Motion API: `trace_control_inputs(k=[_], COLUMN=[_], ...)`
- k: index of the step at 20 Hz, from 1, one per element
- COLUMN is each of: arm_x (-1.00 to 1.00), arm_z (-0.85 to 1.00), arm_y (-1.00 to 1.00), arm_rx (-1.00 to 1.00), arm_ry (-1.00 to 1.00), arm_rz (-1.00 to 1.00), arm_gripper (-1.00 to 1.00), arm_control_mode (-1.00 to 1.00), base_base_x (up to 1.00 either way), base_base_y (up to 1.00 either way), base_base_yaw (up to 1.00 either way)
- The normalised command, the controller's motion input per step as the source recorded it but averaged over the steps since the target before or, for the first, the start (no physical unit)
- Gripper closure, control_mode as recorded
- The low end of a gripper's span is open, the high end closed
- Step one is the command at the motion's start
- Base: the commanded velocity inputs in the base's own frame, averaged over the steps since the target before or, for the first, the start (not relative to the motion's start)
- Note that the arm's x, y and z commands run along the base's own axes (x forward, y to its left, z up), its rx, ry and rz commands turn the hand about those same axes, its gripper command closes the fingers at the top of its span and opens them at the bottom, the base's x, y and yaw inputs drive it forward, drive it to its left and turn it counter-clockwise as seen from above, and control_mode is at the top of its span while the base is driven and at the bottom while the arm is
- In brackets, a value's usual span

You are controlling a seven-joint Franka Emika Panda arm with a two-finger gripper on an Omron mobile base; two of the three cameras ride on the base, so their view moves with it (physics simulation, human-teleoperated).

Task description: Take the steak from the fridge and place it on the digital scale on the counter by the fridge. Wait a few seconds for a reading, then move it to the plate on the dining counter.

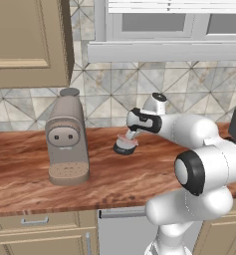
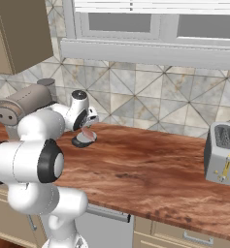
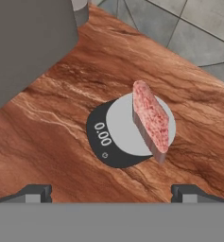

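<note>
The steak (image 3: pixel 151 122) sits on the digital scale (image 3: pixel 114 142), propped on one long edge and leaning rather than lying flat, so its marbled pink face is turned to the side. In the hand view its long axis runs from the upper left down to the lower right across the pale round top, and its lower end reaches past the scale's rim.

The hand (image 3: pixel 111 193) hangs above the scale with its fingers spread wide apart and nothing between them; the two dark tips stand well to either side of the scale and clear of the steak. In the left base view the hand (image 1: pixel 132 133) is just over the steak (image 1: pixel 127 141) and scale (image 1: pixel 123 148).

The scale rests on the reddish-brown worktop (image 1: pixel 20 164), nearer the tiled back wall than the front edge. The beige coffee machine (image 1: pixel 65 142) stands near it on one side, with bare wood between them. On the other side a long open stretch of worktop (image 2: pixel 150 169) runs to a grey toaster (image 2: pixel 222 152) well away. A wall cabinet (image 1: pixel 27 42) hangs over the coffee machine, and a window sill (image 2: pixel 150 51) juts out above the back wall.

The dark front of the scale shows "0.00" in pale digits; no other writing can be read.
</note>
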Motion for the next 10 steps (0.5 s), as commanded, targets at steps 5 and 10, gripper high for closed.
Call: trace_control_inputs(k=[5, 10], arm_x=[0.03, 0.05], arm_z=[0.00, 0.00], arm_y=[0.00, 0.00], arm_rx=[0.00, 0.00], arm_ry=[0.00, 0.00], arm_rz=[0.00, 0.00], arm_gripper=[-1.00, -1.00], arm_control_mode=[-1.00, -1.00], base_base_x=[0.00, 0.00], base_base_y=[0.00, 0.00], base_base_yaw=[0.00, 0.00])
